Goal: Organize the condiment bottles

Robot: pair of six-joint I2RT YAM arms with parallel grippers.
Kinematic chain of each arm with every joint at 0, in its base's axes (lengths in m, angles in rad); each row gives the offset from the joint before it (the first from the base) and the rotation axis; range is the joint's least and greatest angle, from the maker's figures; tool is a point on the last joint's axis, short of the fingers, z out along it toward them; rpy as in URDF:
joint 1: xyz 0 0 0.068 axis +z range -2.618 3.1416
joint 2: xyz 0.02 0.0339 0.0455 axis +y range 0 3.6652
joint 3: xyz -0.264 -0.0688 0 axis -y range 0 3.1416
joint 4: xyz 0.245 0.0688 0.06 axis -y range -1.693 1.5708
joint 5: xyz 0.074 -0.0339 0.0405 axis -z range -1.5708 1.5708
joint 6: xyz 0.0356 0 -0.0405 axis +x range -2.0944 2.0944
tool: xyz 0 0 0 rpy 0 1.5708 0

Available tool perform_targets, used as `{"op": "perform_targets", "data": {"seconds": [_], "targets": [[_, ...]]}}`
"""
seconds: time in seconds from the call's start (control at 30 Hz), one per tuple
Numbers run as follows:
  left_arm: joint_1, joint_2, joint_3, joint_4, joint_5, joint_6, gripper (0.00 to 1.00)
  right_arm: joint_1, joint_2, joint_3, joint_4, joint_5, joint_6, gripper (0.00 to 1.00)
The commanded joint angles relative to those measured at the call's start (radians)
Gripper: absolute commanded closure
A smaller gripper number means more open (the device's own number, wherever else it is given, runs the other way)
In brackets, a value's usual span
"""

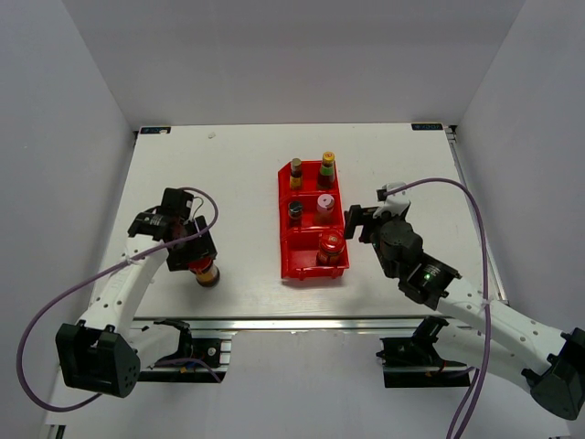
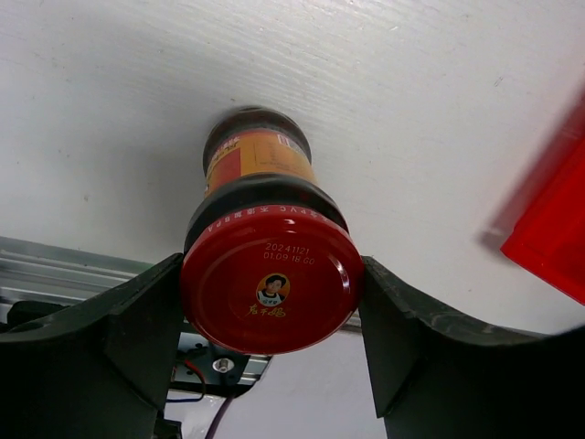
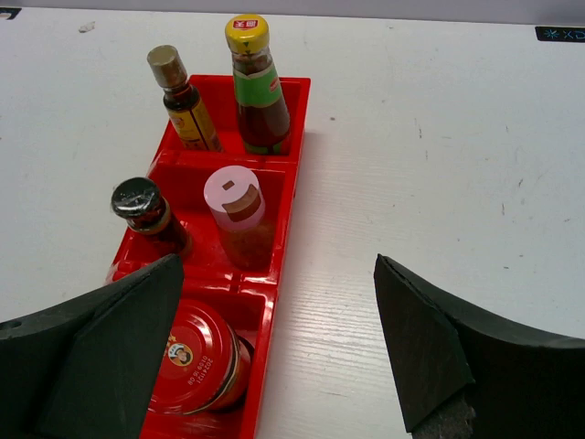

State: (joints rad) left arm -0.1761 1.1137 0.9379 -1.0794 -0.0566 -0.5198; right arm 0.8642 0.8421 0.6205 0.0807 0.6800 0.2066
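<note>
My left tool point(image 2: 271, 320) is pinching the held jar point(image 2: 265, 242); the black fingers point(image 2: 128, 338) press on either side of its wide glossy red lid, which carries printed date digits and a small portrait logo. Squat dark glass body, orange and red label, black shrink band under the lid. The jar stands upright on the white desk point(image 1: 238, 165), well left of the tray and near the aluminium rail point(image 1: 302, 322) at the front edge; I cannot tell whether its base still touches the desk.

My right tool point(image 3: 283, 343) is spread wide with nothing between the fingers; it sits over bare desk just right of the tray's near end.

The tray point(image 3: 294, 197) is glossy red plastic, a long rectangle with three compartments in a row.
- Far compartment: brown-capped bottle point(image 3: 183, 101), slim with a yellow label, on the left; yellow-capped bottle point(image 3: 256, 87), green label, reddish contents, beside it on the right.
- Middle compartment: dark-capped bottle point(image 3: 146, 212), small with a metallic-looking cap, on the left; pink-capped bottle point(image 3: 239, 219), clear cylinder with a flat flip-top lid, on the right.
- Near compartment: second jar point(image 3: 196, 357), same red lid and logo as the held one; it stands in the right half of the bay.

All five stand upright.
</note>
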Motion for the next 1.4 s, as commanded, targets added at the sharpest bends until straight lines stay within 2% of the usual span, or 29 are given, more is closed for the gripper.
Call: {"op": "perform_targets", "data": {"seconds": [0.0, 0.17, 0.2, 0.3, 0.5, 0.6, 0.8, 1.03, 1.37], "targets": [[0.004, 0.015, 0.006, 0.015, 0.014, 0.009, 0.29, -0.002, -0.028, -0.019, 0.037, 0.036, 0.01, 0.11], [0.004, 0.017, 0.025, 0.03, 0.055, 0.027, 0.4, -0.004, -0.041, -0.028, 0.044, 0.033, 0.011, 0.11], [0.003, 0.011, 0.032, 0.039, 0.116, 0.032, 0.45, -0.002, -0.043, -0.028, 0.045, 0.032, 0.011, 0.11], [0.004, 0.0, 0.051, 0.068, 0.178, 0.04, 0.58, -0.002, -0.043, -0.028, 0.051, 0.033, 0.005, 0.11], [-0.003, 0.001, 0.082, 0.139, 0.314, 0.053, 0.67, -0.002, -0.046, -0.03, 0.047, 0.047, 0.002, 0.11], [-0.031, 0.026, 0.127, 0.13, 0.311, 0.06, 0.73, -0.004, -0.058, -0.034, 0.047, 0.056, 0.002, 0.11], [-0.106, 0.075, 0.226, 0.164, 0.307, 0.043, 0.74, -0.002, -0.083, -0.047, 0.05, 0.076, 0.002, 0.11], [-0.273, 0.198, 0.343, 0.208, 0.299, 0.01, 0.76, -0.004, -0.116, -0.077, 0.076, 0.105, -0.001, 0.11], [-0.385, 0.316, 0.479, 0.282, 0.313, 0.0, 0.76, -0.008, -0.141, -0.096, 0.082, 0.135, -0.018, 0.11]]}}
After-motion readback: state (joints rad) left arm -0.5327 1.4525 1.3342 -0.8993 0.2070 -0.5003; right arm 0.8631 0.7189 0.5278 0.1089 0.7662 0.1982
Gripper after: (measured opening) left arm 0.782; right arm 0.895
